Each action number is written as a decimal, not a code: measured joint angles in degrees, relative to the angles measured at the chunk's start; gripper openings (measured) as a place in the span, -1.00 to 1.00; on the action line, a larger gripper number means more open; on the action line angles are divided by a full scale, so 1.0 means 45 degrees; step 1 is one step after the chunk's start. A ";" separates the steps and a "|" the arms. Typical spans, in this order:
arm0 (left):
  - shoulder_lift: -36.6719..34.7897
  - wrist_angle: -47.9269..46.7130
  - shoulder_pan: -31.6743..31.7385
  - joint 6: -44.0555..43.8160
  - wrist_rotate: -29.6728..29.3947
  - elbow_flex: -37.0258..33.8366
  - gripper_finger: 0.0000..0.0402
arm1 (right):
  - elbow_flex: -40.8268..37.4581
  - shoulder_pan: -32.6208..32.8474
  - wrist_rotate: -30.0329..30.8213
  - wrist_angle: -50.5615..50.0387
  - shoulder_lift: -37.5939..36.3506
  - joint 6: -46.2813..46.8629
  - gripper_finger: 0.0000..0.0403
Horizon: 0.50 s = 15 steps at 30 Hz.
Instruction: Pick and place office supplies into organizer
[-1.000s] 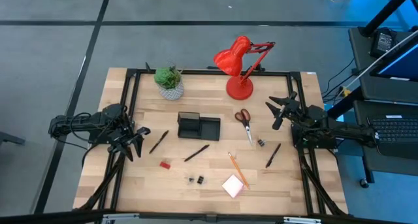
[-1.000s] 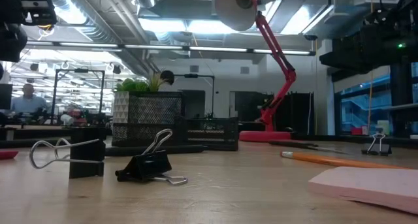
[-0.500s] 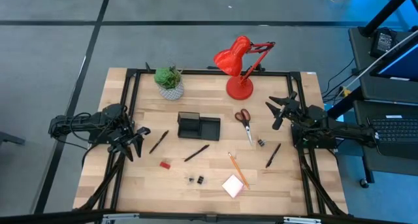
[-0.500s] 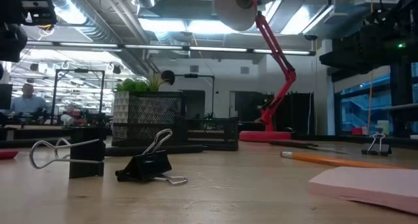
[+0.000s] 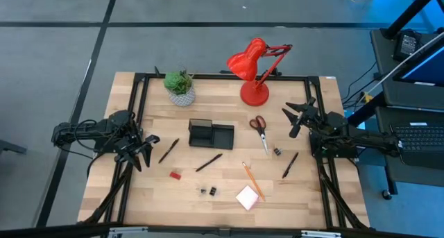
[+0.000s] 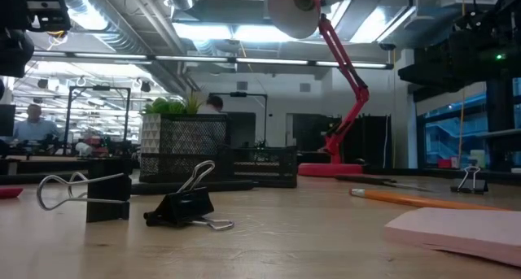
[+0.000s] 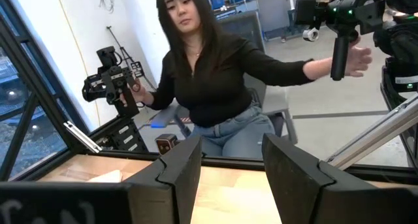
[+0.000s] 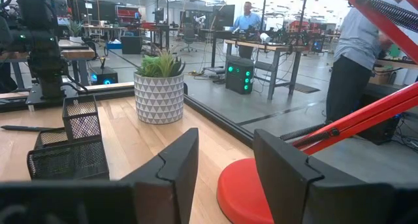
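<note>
Both claws waited at the counter's edges in the high view: the left claw (image 5: 142,149) hung at the left side with its fingers spread, empty, and the right claw (image 5: 300,116) sat at the right side, likewise parted and empty. Neither had reached toward anything, which suggested that no supply had been chosen yet. The low black mesh organizer (image 5: 211,134) stood near the middle of the wooden counter (image 5: 229,196), empty as far as could be seen, with the supplies scattered loose around it, all apart from it. A black pen (image 5: 168,150) lay just beside the left claw, probably the easiest first pick. A second black pen (image 5: 208,162) lay near the organizer's near side, a small red eraser (image 5: 175,174) to its left, and tiny black binder clips (image 5: 207,191) nearer the front. Red-handled scissors (image 5: 259,130), an orange pencil (image 5: 251,180), a pink sticky-note pad (image 5: 246,196) and a third black pen (image 5: 290,164) lay on the right half.

From counter height, the clips (image 6: 181,204) stood close up and the pad (image 6: 456,230) showed as a flat pink slab.

Past the left wrist's parted fingers (image 7: 183,168), a seated person (image 7: 215,87) held controller handles.

The right wrist view showed the organizer (image 8: 68,145) beside a white patterned plant pot (image 8: 160,96).
</note>
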 joint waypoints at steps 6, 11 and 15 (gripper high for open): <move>0.0000 0.0008 -0.0002 0.0007 -0.0668 0.0001 -0.22 | -0.0004 0.0001 -0.0008 0.0004 0.0003 0.1411 -0.25; 0.0000 0.0117 0.0002 0.0007 -0.2756 0.0002 -0.22 | -0.0002 -0.0003 -0.0010 0.0027 0.0003 0.2678 -0.25; 0.0000 0.0655 -0.0002 0.0007 -0.5017 0.0000 -0.22 | 0.0000 0.0001 -0.0010 0.0126 -0.0001 0.2238 -0.25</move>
